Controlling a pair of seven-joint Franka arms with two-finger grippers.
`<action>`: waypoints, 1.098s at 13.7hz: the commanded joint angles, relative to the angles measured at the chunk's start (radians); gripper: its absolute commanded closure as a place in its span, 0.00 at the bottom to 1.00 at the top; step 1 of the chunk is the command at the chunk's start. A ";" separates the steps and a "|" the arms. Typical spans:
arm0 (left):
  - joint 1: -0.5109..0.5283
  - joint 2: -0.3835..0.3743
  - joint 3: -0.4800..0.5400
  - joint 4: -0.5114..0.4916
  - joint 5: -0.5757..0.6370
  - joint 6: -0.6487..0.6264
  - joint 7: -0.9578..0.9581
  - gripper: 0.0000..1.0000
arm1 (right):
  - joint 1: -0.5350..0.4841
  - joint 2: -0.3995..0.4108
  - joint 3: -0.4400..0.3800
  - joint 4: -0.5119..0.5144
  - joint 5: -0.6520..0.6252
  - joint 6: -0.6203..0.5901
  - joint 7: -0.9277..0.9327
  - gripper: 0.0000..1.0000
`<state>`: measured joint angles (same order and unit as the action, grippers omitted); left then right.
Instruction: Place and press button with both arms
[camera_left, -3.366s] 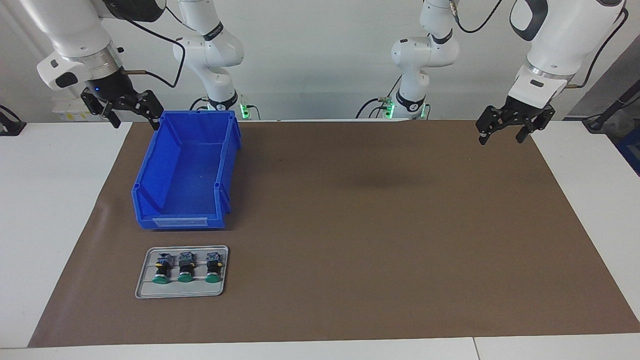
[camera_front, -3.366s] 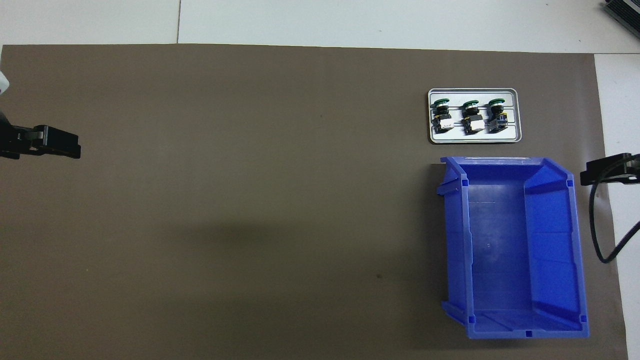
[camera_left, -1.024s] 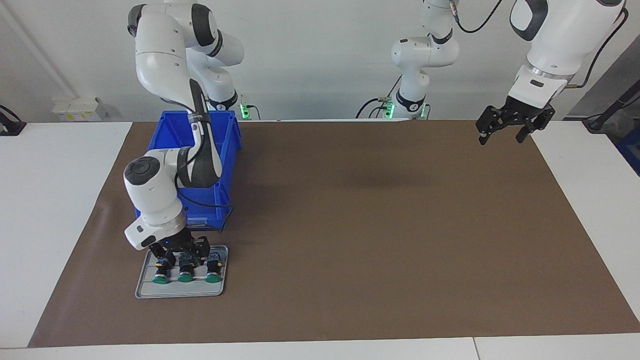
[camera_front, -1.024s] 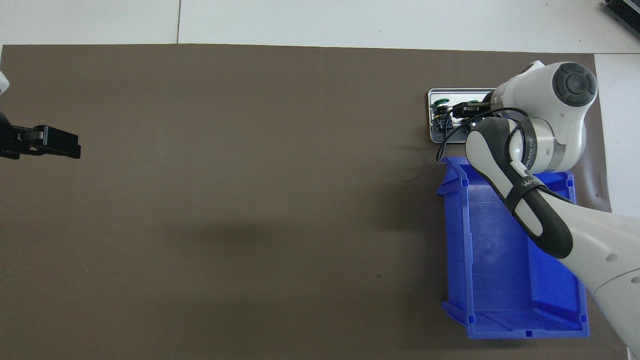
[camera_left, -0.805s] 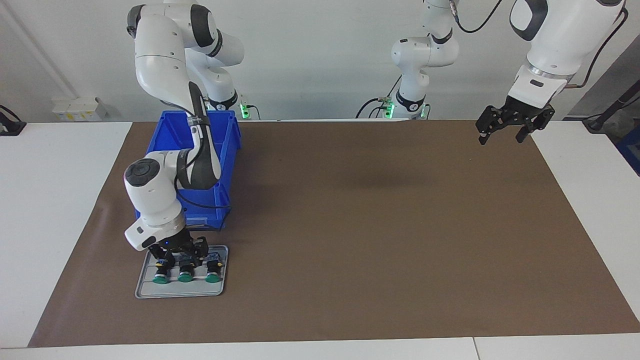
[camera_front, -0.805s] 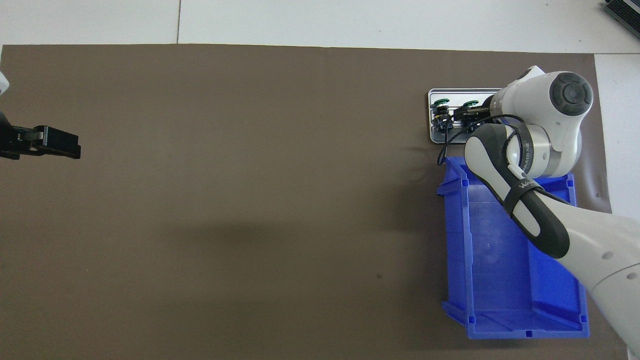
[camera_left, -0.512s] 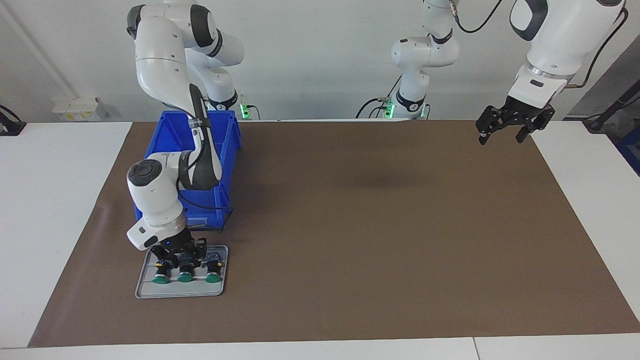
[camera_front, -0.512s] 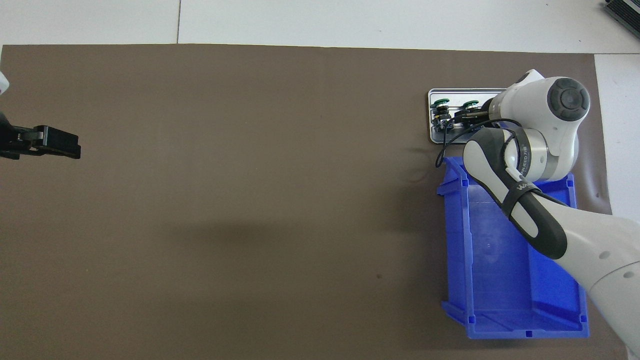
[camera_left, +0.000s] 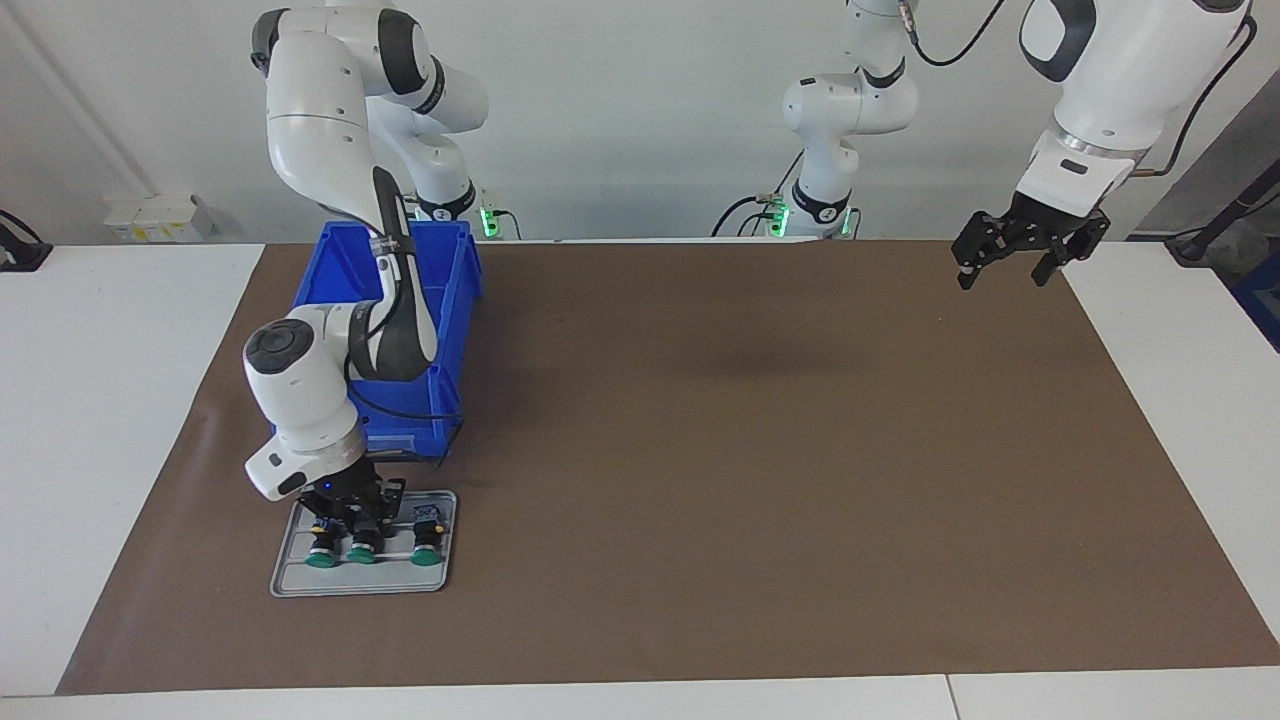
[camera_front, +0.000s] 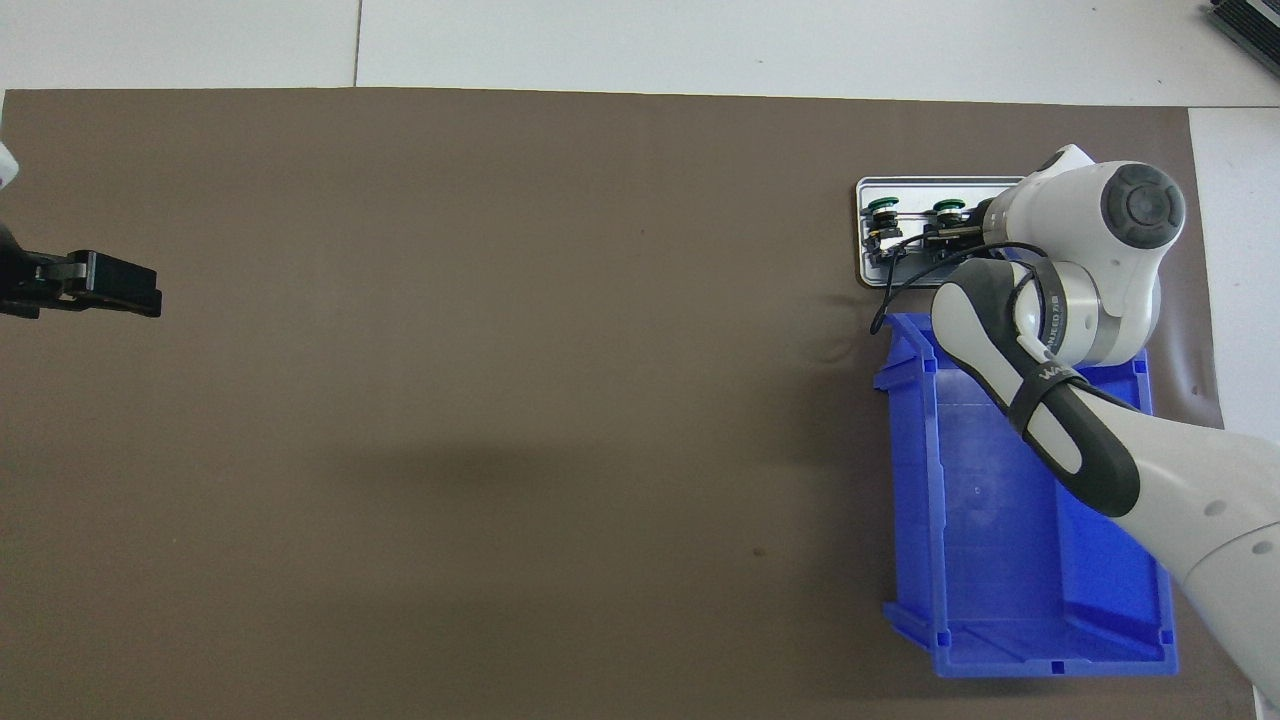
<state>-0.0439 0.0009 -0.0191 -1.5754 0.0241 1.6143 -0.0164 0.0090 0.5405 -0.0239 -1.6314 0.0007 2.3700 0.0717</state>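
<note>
Three green-capped buttons lie side by side on a small grey tray (camera_left: 290, 585) at the right arm's end of the table. My right gripper (camera_left: 358, 522) is down on the tray, its fingers closed around the contact block of the middle button (camera_left: 362, 553). In the overhead view the right gripper (camera_front: 940, 238) sits at the middle button (camera_front: 947, 210); the right arm hides the button beside it. My left gripper (camera_left: 1005, 272) hangs open in the air over the mat's edge at the left arm's end, holding nothing.
An empty blue bin (camera_left: 455, 300) stands on the brown mat between the tray and the right arm's base, and the right arm reaches over it. The bin (camera_front: 910, 480) nearly touches the tray (camera_front: 866, 280). The brown mat (camera_left: 750, 450) covers most of the table.
The right gripper's fingers have drawn in around the middle button, and that button has shifted slightly toward its outer neighbour. The left arm has not moved.
</note>
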 joint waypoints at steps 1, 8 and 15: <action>0.010 -0.016 -0.007 -0.020 0.016 0.009 0.015 0.00 | 0.014 -0.033 0.001 0.122 0.015 -0.182 0.151 1.00; 0.010 -0.016 -0.007 -0.020 0.016 0.009 0.015 0.00 | 0.113 -0.163 0.008 0.182 0.001 -0.369 0.998 1.00; 0.010 -0.016 -0.007 -0.020 0.016 0.006 0.006 0.00 | 0.415 -0.192 0.008 0.124 -0.062 -0.408 1.705 1.00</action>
<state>-0.0439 0.0009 -0.0191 -1.5754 0.0241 1.6143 -0.0164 0.3653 0.3755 -0.0128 -1.4610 -0.0213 1.9602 1.6392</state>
